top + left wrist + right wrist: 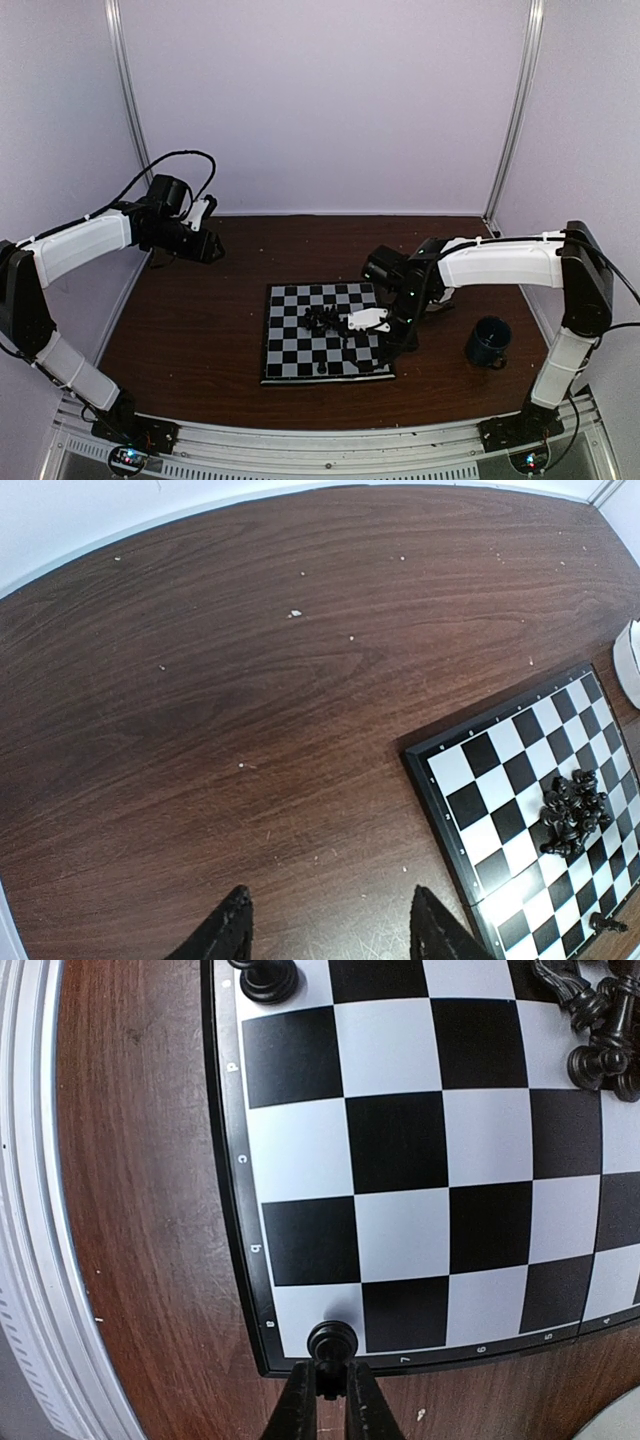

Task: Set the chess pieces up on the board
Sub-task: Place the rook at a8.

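Note:
The board [290,345] lies mid-table with a heap of black chess pieces [322,320] on it. A single piece [320,368] stands on the near row. My right gripper [331,1385] is shut on one small black piece [332,1341], held upright over the white corner square of the board [400,1140]. Another standing piece [265,978] and the heap [595,1030] show at the top of the right wrist view. My left gripper [330,925] hangs open over bare wood left of the board [520,810], far from the heap [575,815].
The white part of my right gripper shows over the board's right part beside the heap. A dark blue mug [488,342] stands right of the board. The table's metal front edge [30,1260] runs close to the board's near rim.

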{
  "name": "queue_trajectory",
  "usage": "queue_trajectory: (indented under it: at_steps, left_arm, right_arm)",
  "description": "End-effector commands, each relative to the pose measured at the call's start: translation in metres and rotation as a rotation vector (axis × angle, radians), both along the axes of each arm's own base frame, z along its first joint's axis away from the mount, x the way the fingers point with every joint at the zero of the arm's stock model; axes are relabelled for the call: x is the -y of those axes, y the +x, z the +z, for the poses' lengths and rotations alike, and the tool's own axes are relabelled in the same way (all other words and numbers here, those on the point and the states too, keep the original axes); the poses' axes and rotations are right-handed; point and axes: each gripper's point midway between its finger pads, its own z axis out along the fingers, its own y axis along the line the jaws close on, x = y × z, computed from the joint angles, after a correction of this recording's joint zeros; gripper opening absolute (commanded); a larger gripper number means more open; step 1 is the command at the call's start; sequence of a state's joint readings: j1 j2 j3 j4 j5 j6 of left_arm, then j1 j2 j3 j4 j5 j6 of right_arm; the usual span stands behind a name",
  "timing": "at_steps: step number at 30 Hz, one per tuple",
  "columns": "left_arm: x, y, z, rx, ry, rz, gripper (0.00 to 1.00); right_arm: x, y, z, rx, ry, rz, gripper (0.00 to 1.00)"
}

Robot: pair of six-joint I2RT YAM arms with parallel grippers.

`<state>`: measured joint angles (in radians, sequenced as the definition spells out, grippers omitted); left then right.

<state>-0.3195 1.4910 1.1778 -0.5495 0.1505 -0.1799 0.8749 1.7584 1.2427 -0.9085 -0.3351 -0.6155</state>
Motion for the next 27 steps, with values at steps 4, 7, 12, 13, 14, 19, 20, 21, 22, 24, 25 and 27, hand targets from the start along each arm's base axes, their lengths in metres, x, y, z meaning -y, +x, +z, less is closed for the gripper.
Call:
queue_trajectory:
  at_steps: [4,7,12,13,14,19,20,21,22,24,25,27]
  left_arm:
    - [-0.0025,0.006,0.0075,0.036,0.0,0.0,0.54]
    - [-0.0022,0.0058,0.007,0.034,-0.001,-0.001,0.54]
    - [-0.0023,0.0058,0.006,0.031,0.0,-0.001,0.54]
    - [-0.0024,0.006,0.0061,0.032,0.001,-0.001,0.54]
    - [-0.0025,0.0059,0.006,0.031,0.001,0.0,0.54]
    - [-0.0017,0.0058,0.0051,0.028,-0.001,-0.004,0.54]
    - [-0.0015,0.0058,0.005,0.028,-0.002,-0.004,0.54]
    - [-0.0017,0.0056,0.0047,0.026,-0.002,-0.003,0.54]
    - [-0.0012,0.0058,0.0048,0.026,-0.003,-0.005,0.54]
    - [-0.0012,0.006,0.0051,0.027,-0.003,-0.005,0.54]
    - [-0.0009,0.0059,0.0045,0.025,-0.004,-0.006,0.54]
    - [-0.0009,0.0058,0.0045,0.025,-0.004,-0.006,0.54]
  right_arm:
    - [-0.0041,-0.0009,-0.0043,-0.014,0.0,-0.005,0.05]
    - [-0.0034,-0.0006,-0.0041,-0.011,0.0,-0.003,0.06]
    - [-0.0055,-0.0018,-0.0045,-0.02,0.004,-0.003,0.06]
    - [-0.0058,-0.0022,-0.005,-0.022,0.004,-0.003,0.06]
    - [-0.0061,-0.0027,-0.006,-0.025,0.002,-0.002,0.06]
    - [-0.0064,-0.0072,-0.007,-0.037,0.001,0.006,0.06]
    - [-0.0062,-0.0077,-0.0074,-0.038,0.001,0.006,0.06]
    - [-0.0058,-0.008,-0.0079,-0.039,-0.001,0.006,0.06]
    - [-0.0059,-0.0082,-0.0074,-0.039,0.002,0.007,0.06]
    - [-0.0059,-0.0092,-0.0077,-0.041,0.001,0.008,0.07]
    - [-0.0055,-0.0092,-0.0083,-0.041,-0.001,0.008,0.07]
    - [-0.0056,-0.0089,-0.0089,-0.041,-0.003,0.008,0.08]
